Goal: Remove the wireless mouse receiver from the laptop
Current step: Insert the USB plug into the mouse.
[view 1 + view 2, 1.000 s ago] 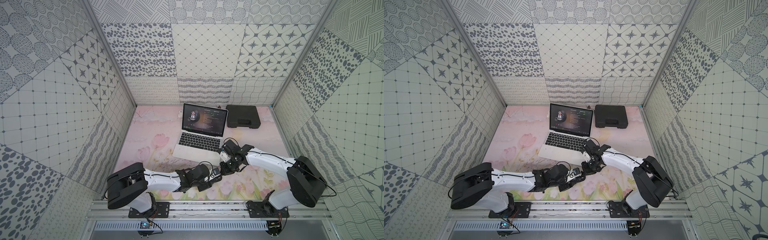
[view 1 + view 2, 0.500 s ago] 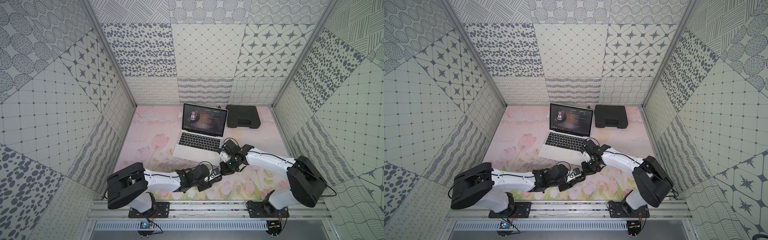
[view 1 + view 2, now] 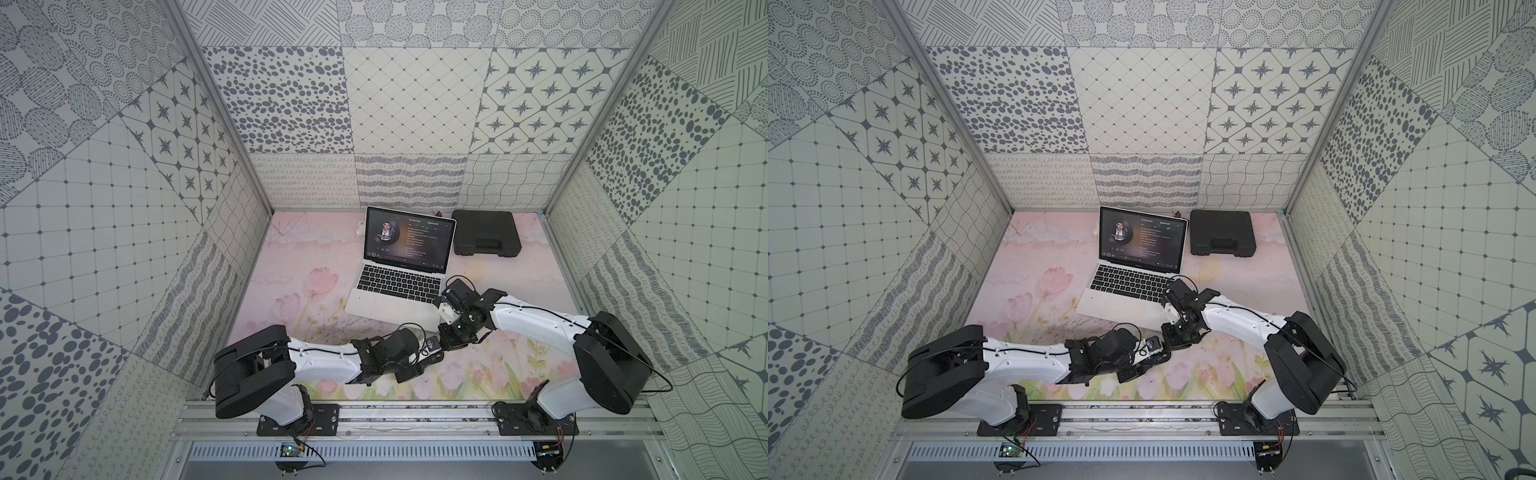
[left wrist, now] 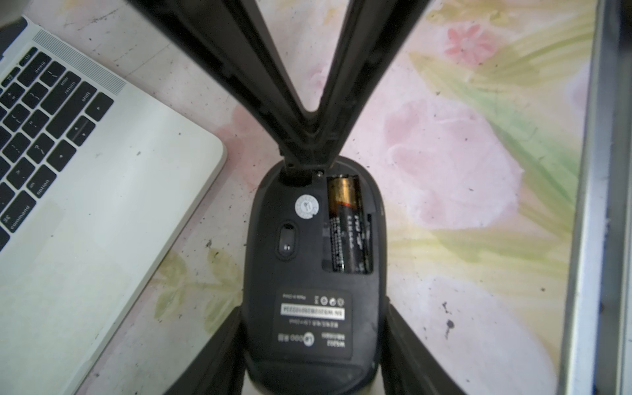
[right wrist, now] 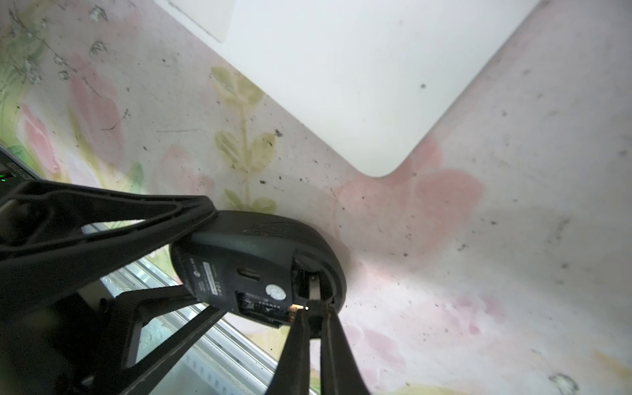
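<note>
The silver laptop (image 3: 399, 291) (image 3: 1129, 286) stands open mid-table, and its front corner shows in both wrist views (image 4: 102, 205) (image 5: 359, 68). In front of that corner my left gripper (image 4: 314, 307) (image 3: 430, 351) is shut on the black oval mouse (image 4: 314, 266) (image 5: 256, 253), held underside up with its battery bay uncovered. My right gripper (image 5: 313, 309) (image 4: 309, 160) is shut, tips at the small slot at the mouse's end. A small black stub, seemingly the wireless mouse receiver (image 5: 315, 322), sits pinched between them, with a silver plug reaching into the slot.
A black plastic case (image 3: 486, 237) lies at the back right, beside the laptop screen. The metal rail (image 3: 415, 415) (image 4: 598, 205) runs along the table's front edge, close to the mouse. Patterned walls close in three sides.
</note>
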